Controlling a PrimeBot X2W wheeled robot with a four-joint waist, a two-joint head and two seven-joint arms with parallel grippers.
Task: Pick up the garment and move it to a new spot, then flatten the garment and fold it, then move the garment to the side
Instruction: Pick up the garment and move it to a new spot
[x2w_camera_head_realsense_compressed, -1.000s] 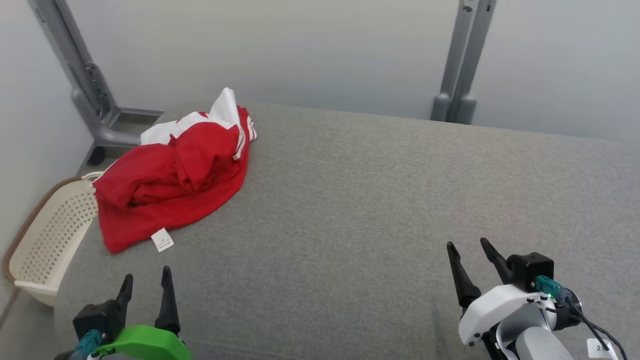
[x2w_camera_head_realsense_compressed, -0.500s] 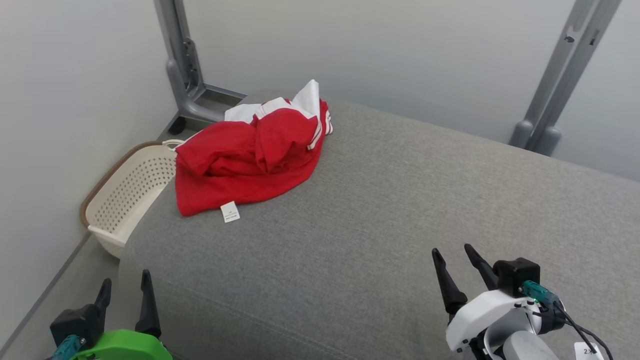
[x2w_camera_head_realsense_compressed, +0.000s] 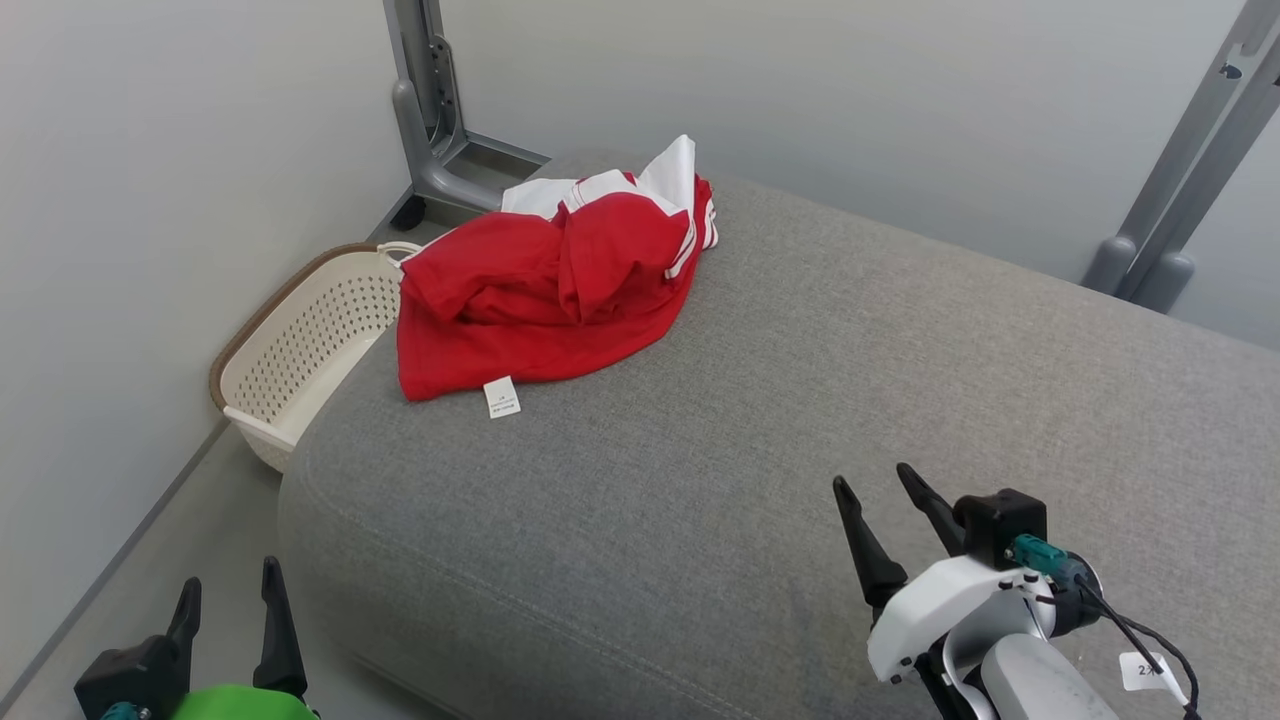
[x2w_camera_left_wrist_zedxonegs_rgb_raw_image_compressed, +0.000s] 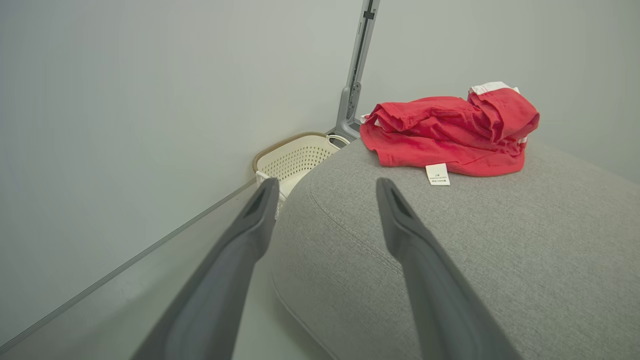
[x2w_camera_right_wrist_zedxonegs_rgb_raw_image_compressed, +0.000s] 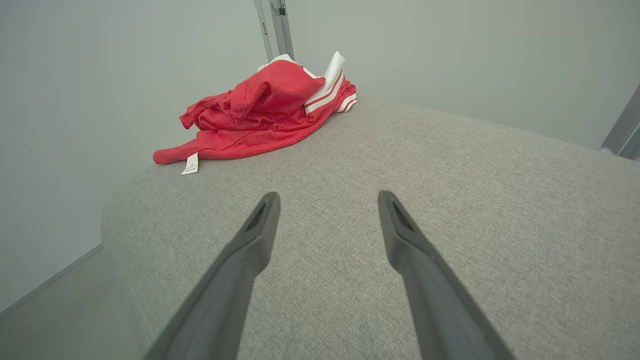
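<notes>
Since the pickup has not yet begun, the left pincer (x2w_camera_head_realsense_compressed: 229, 578) and right pincer (x2w_camera_head_realsense_compressed: 872, 478) stand wide and empty, aimed toward the crumpled red garment (x2w_camera_head_realsense_compressed: 545, 290) heaped at the grey cushion's (x2w_camera_head_realsense_compressed: 700, 450) far left corner, beside the basket (x2w_camera_head_realsense_compressed: 300, 350).

Head view: looking down from above on crumpled red-and-white cloth garment (x2w_camera_head_realsense_compressed: 545, 290). Both wrist views: low, facing that garment from well back.

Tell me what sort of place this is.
Probably a staged laundry test cell: red garment crumpled on a grey upholstered platform, cream laundry basket beside it, metal frame posts against bare walls.
</notes>
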